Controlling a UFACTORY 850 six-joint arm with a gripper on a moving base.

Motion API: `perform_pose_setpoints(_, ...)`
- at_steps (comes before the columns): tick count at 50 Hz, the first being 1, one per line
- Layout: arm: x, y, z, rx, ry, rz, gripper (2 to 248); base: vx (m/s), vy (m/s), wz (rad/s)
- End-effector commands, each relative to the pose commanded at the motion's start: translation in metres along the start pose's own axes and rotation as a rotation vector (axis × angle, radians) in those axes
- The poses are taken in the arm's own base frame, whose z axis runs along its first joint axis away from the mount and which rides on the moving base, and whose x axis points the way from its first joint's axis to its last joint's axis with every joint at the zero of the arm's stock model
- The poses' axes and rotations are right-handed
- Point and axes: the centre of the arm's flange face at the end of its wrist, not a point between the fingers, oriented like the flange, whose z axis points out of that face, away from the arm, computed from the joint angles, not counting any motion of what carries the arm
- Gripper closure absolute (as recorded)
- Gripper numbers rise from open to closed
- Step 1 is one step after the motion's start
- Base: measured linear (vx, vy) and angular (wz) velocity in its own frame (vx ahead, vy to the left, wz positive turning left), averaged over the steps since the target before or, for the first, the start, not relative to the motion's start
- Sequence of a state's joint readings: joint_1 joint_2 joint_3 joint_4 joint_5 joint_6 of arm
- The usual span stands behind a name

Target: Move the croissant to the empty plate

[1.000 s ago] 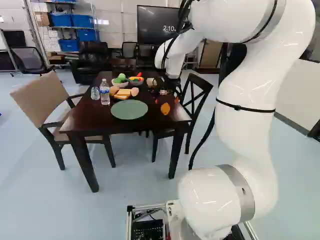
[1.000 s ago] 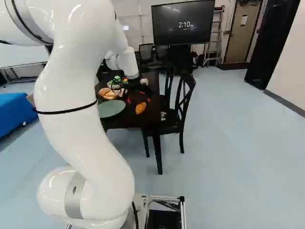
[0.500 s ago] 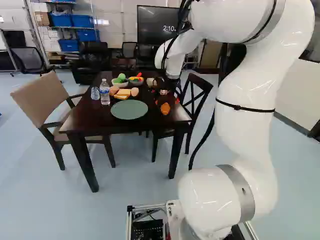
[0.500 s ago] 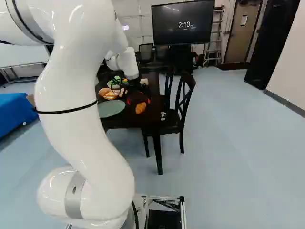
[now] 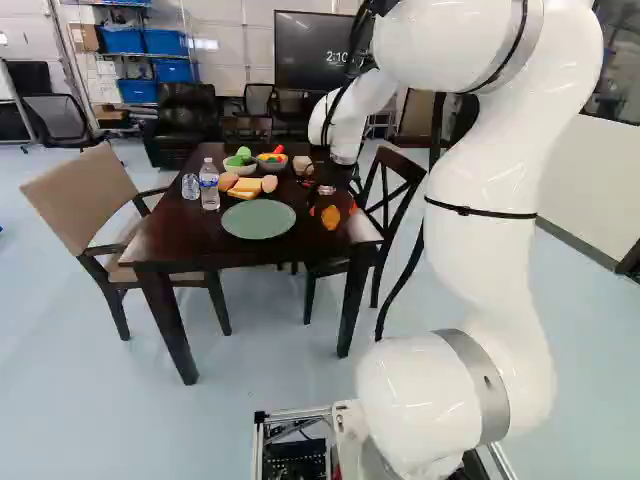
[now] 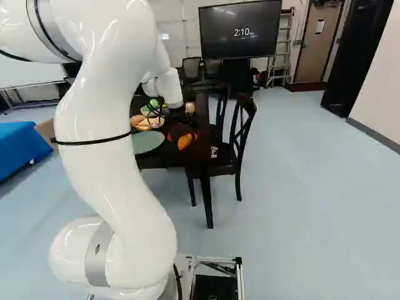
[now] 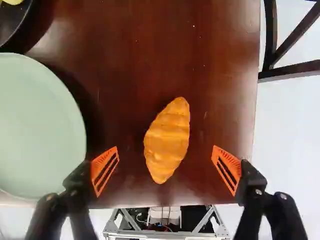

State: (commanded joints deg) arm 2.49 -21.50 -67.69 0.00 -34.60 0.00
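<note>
You have the croissant [image 7: 167,140] lying on the dark table [image 5: 185,235], between and slightly ahead of the fingers of your gripper [image 5: 332,209]. Those fingers stand wide open, gripping nothing. The pale green plate [image 7: 37,127] lies near the croissant. Beyond the plate, you have an upright bottle [image 5: 209,186] and two bowls of food [image 5: 240,170].

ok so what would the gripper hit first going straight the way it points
Likely the croissant, roughly in line with the open gripper, though depth is unclear and its tips could touch the table beside it first.
</note>
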Motion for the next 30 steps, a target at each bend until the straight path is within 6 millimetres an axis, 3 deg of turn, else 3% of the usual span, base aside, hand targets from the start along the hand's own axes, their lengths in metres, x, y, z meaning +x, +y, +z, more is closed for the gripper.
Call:
perform_pose_setpoints(18,0.0000,0.0000,0.0000,0.000,0.000,0.000,10,0.000,0.000,0.000)
perform_pose_setpoints(19,0.0000,0.0000,0.0000,0.000,0.000,0.000,23,0.000,0.000,0.000)
perform_pose_setpoints(23,0.0000,0.0000,0.0000,0.000,0.000,0.000,23,0.000,0.000,0.000)
perform_pose_setpoints(24,0.0000,0.0000,0.0000,0.000,0.000,0.000,35,0.000,0.000,0.000)
perform_pose_setpoints(28,0.0000,0.0000,0.0000,0.000,0.000,0.000,35,0.000,0.000,0.000)
perform_pose_setpoints(30,0.0000,0.0000,0.0000,0.000,0.000,0.000,47,0.000,0.000,0.000)
